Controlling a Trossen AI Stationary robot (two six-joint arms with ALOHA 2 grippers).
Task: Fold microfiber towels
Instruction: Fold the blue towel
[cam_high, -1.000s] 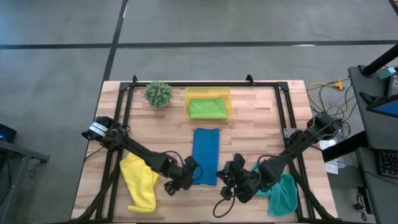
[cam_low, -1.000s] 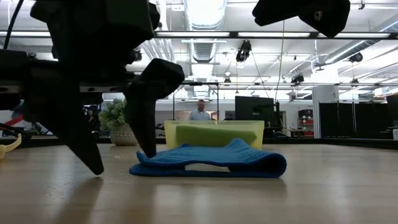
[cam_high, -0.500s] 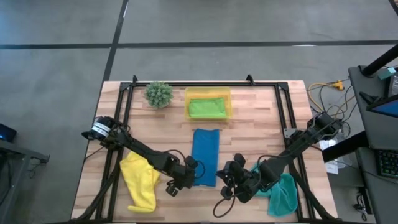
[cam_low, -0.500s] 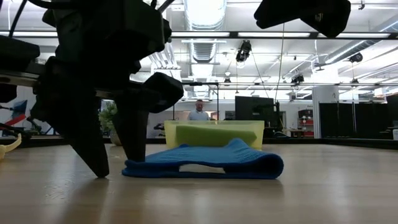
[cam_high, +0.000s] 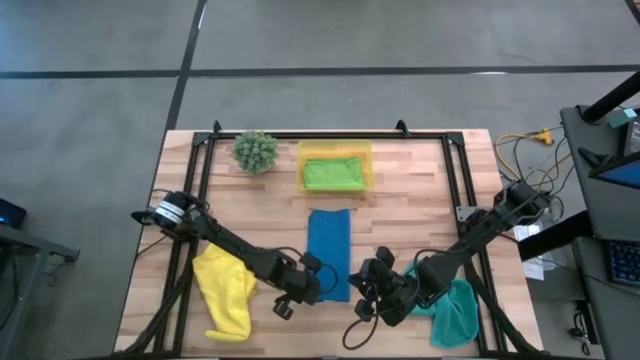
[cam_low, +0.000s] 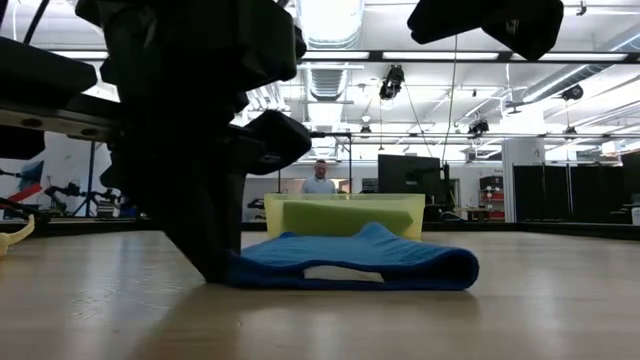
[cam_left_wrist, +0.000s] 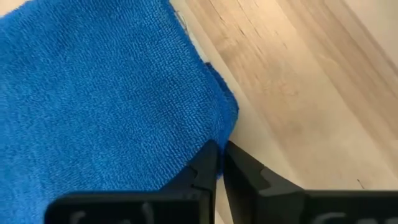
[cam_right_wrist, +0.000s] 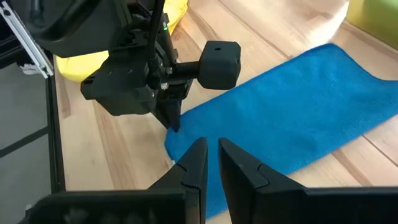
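Wooden table (cam_high: 400, 200), open workshop behind

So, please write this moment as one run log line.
left gripper: shut on blue towel corner | right gripper: shut, empty, over towel

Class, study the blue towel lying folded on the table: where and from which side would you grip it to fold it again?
Probably a near corner of the blue towel, approached from the near edge. It lies flat and long, so lifting that end carries it over. The left gripper is shut there.
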